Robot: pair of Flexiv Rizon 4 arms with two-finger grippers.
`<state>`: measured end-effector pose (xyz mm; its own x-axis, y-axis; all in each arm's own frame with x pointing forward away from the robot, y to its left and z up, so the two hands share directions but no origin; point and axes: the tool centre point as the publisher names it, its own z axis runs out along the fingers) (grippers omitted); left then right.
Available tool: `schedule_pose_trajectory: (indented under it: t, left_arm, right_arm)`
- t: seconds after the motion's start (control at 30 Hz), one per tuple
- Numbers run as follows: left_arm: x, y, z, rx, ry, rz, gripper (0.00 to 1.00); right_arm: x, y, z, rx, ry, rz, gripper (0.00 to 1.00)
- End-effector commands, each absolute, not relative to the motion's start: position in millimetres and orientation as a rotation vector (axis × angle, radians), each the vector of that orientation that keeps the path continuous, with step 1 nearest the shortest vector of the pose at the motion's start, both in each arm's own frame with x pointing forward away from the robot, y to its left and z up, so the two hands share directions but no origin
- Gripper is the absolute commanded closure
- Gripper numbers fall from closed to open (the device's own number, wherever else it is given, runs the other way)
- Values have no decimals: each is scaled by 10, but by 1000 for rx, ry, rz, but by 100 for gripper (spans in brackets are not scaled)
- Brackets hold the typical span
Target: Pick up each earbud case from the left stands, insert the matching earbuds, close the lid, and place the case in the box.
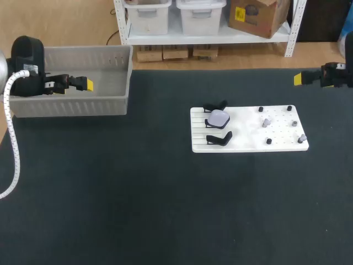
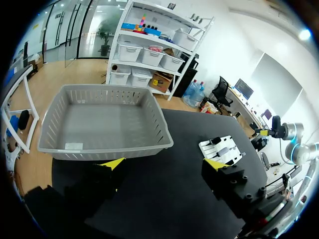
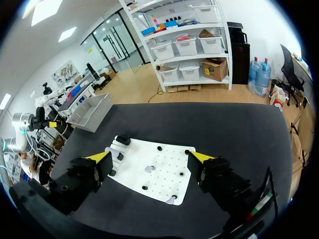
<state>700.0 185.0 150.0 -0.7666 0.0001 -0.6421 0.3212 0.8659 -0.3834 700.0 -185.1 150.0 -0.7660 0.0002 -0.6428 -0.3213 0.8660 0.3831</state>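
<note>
On the white board, the small bits are too tiny to identify; the right arm is cut off by the edge.

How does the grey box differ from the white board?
The grey box is deep, with slotted walls; the white board is a flat plate. No case shows in the box; the board carries black stands, one pale case and small earbuds. The box lies left, the board right of the middle. Both rest on the dark table.

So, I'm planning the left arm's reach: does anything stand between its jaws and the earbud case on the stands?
Nothing visible does. The left jaws are at the grey box; between it and the earbud case lies only bare table.
</note>
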Motion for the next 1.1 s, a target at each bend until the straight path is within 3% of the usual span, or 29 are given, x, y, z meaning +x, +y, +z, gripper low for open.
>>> schedule_pose_trajectory:
  t: [0.03, 0.5, 0.83, 1.1]
  left_arm:
    - [7000, 1850, 1500, 231, 2374, -636, 0]
    - [7000, 1850, 1500, 231, 2374, -636, 0]
    - [6851, 1499, 1815, 924, 1970, -968, 0]
    - [6907, 1172, 1780, 1318, 1844, -961, 0]
  right_arm:
    - [7000, -1851, 1500, -231, 2374, 636, 0]
    - [7000, -1851, 1500, -231, 2374, 636, 0]
    - [7000, -1851, 1500, -231, 2374, 636, 0]
    - [7000, -1851, 1500, -231, 2374, 636, 0]
